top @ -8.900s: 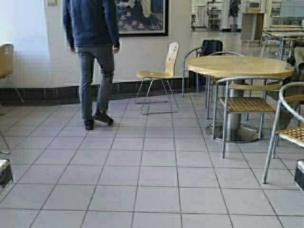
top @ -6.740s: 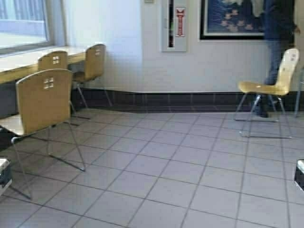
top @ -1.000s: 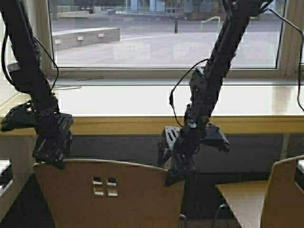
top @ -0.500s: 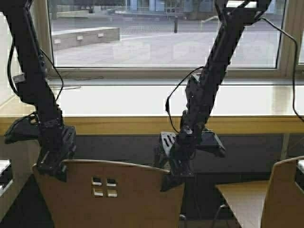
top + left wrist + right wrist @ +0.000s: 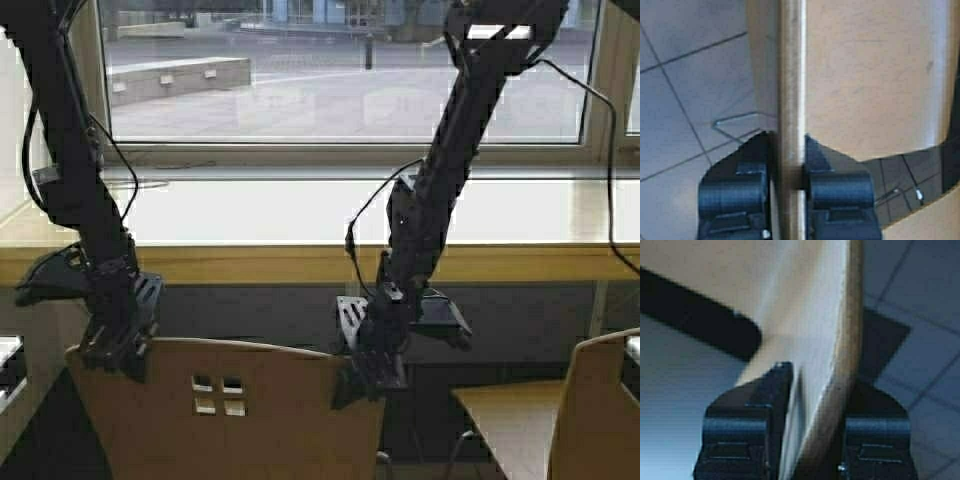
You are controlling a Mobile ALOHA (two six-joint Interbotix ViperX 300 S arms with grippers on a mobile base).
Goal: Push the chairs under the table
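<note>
A light brown plywood chair (image 5: 250,420) with small square holes in its backrest stands just before me, its back toward me, facing the long pale table (image 5: 300,215) with its yellowish wooden front edge under the window. My left gripper (image 5: 112,358) is closing on the backrest's top left corner; the left wrist view shows its fingers (image 5: 842,192) on either side of the thin chair edge (image 5: 790,100). My right gripper (image 5: 365,380) is closing on the top right corner; the chair back (image 5: 840,360) sits between its fingers (image 5: 755,415). A second such chair (image 5: 560,420) stands at right.
A wide window (image 5: 340,70) runs behind the table. Dark wall shows below the tabletop. The floor is grey tile (image 5: 680,100). Parts of my own base show at the far left (image 5: 8,365) and far right edges.
Since the oldest frames the robot has driven across the room and turned to the table. In the last second both grippers have sunk slightly with the chair back between their fingers.
</note>
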